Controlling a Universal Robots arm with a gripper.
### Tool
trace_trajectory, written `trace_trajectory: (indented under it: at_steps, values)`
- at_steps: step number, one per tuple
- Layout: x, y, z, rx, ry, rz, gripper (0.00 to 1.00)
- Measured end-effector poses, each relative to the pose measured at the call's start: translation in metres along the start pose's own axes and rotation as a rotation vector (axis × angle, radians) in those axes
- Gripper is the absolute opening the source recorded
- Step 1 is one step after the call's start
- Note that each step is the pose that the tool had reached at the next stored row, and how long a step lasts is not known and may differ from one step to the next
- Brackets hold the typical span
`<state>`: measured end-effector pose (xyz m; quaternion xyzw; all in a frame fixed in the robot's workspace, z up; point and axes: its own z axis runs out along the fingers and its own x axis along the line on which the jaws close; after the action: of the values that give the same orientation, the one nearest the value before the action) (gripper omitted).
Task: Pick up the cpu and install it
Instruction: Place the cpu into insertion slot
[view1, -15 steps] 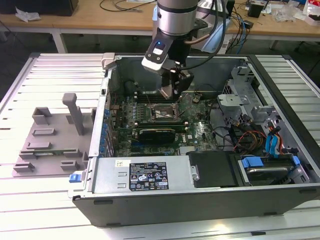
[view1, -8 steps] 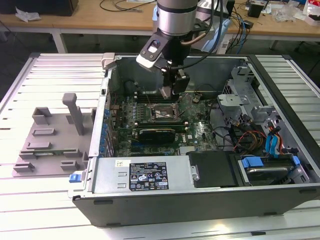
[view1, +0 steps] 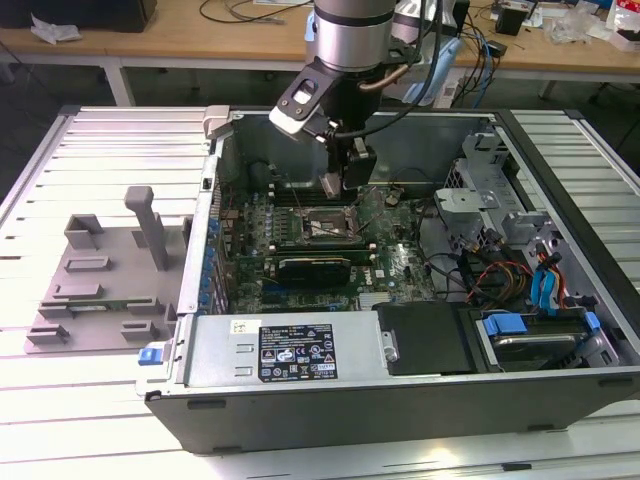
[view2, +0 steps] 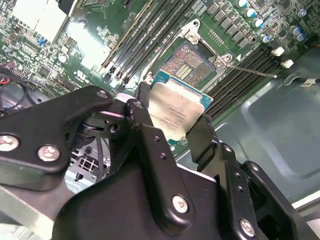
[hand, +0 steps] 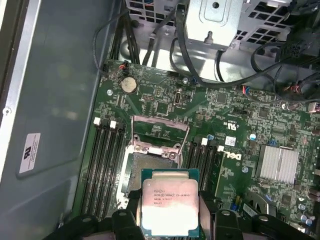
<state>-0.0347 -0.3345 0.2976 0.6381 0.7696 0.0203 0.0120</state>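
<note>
Computer case (view1: 420, 405) lies on its side, panel off, centre to the exterior view's right, so the motherboard (view1: 395, 265) faces up and the arm (view1: 350, 30) can reach in from above. Grey tray (view1: 100, 280) sits outside the case, at the exterior view's left.

The socket (hand: 150, 167) has its metal frame (hand: 160, 130) flipped open, leaving the contact field bare, ready to take the chip, I'd judge.

The gripper (hand: 170, 212) is clenched on the cpu (hand: 169, 205), fingers (view2: 145, 125) pinching two opposite edges, top face and underside left free. The chip hangs above the board, near the open socket, not seated.

The cpu is a flat square: shiny silver lid with fine dark print and a thin green rim.
</note>
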Motion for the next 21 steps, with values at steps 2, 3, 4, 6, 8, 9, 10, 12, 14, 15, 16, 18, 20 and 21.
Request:
trace_trajectory:
  at_steps: [2,3,4,6,8,9,10,12,14,15,16,18,20,21]
  values:
    - [-0.0001,-0.0001,0.0015,-0.0001,-0.0016,0.03,0.55]
    - [-0.0001,-0.0002,0.0021,-0.0002,-0.0026,0.053,0.55]
    - [0.0,-0.0006,0.0025,-0.0004,-0.0031,0.064,0.55]
    - [0.0,-0.0011,0.006,-0.0004,-0.0034,0.069,0.55]
    - [0.0,-0.0012,0.0072,-0.0004,-0.0033,0.07,0.55]
    - [0.0,-0.0012,0.0081,-0.0004,-0.0034,0.07,0.55]
    - [0.0,-0.0013,0.0088,-0.0004,-0.0035,0.071,0.55]
    - [0.0,-0.0014,0.0094,-0.0003,-0.0035,0.071,0.55]
    - [0.0,-0.0014,0.0103,-0.0004,-0.0034,0.072,0.55]
    - [0.0,-0.0014,0.0108,-0.0004,-0.0035,0.072,0.55]
    - [0.0,-0.0015,0.0115,-0.0005,-0.0035,0.073,0.55]
    - [0.0,-0.0015,0.0129,-0.0004,-0.0035,0.073,0.55]
    - [0.0,-0.0016,0.0138,-0.0005,-0.0035,0.074,0.55]
    - [0.0,-0.0016,0.0147,-0.0004,-0.0036,0.075,0.55]
